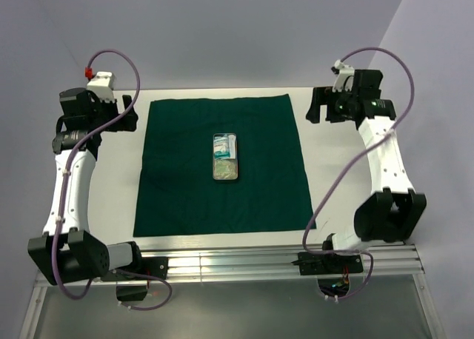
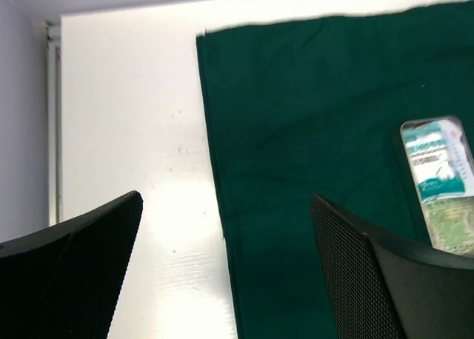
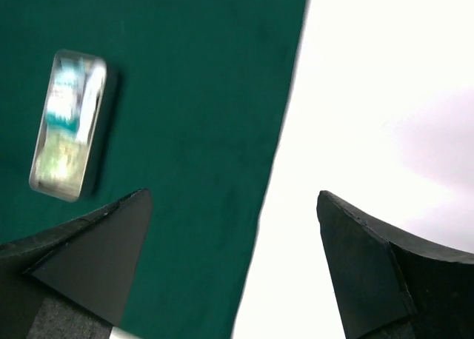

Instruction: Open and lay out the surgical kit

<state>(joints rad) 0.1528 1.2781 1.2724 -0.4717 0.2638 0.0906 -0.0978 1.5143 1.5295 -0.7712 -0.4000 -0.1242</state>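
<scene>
White worktop point(image 1: 118, 183) under plain pale walls carries the whole kit. The dark green cloth point(image 1: 185, 169) lies spread flat on it, and the small steel tray point(image 1: 226, 157) sits near the cloth's middle with pale packets point(image 1: 225, 148) inside. You cannot make out any clamps or tweezers from these views.

Your left hand point(image 2: 226, 202) hovers wide open and empty by the cloth's far left corner. Your right hand point(image 3: 233, 195) hovers wide open and empty over the cloth's right edge.

Expect the cloth to be soft and limp, so it will likely drag or bunch if a finger catches it. The tray looks rigid, light and smooth-walled, probably slippery on steel. Take it across its short width, with the fingers on the two long walls. The packets look thin, light and crinkly; pinch each by an exposed edge rather than pressing down flat. Come in low and slowly so the tray does not skate across the cloth.
</scene>
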